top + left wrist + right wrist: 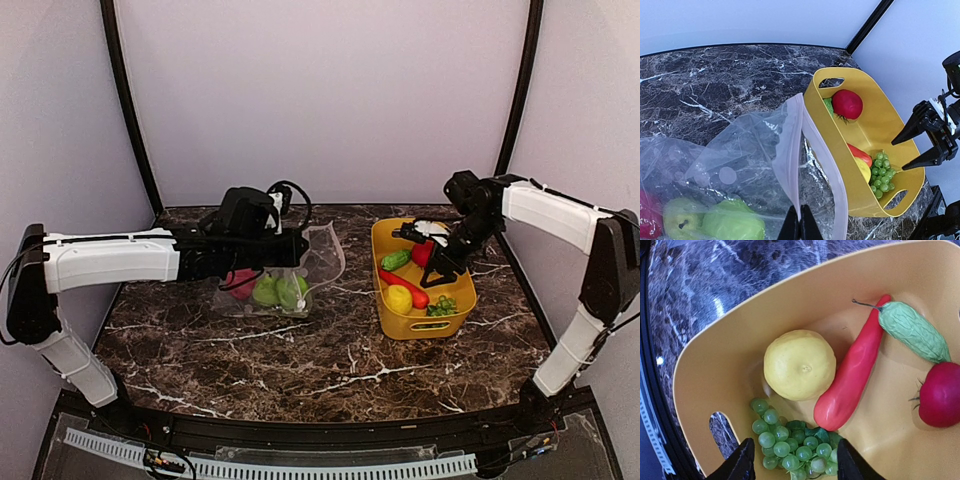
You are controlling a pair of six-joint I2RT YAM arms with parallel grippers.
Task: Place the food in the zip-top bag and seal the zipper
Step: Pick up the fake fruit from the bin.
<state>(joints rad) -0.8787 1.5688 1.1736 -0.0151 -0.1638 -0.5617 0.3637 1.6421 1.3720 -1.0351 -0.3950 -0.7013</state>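
Left wrist view alone: left tool (800, 223) tight on the zipper (789, 150); right tool (898, 156) agape, empty, over the grapes (790, 446).

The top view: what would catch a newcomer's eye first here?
The bright yellow plastic basket on the right of the dark marble table, with the right gripper open above its green toy grapes. Left of it, the left gripper pinches a clear crinkly plastic bag holding green and red toy fruit.

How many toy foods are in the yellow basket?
5: yellow round fruit and green grapes at one end, long red pepper midway, green cucumber and red round fruit beyond. Others may hide.
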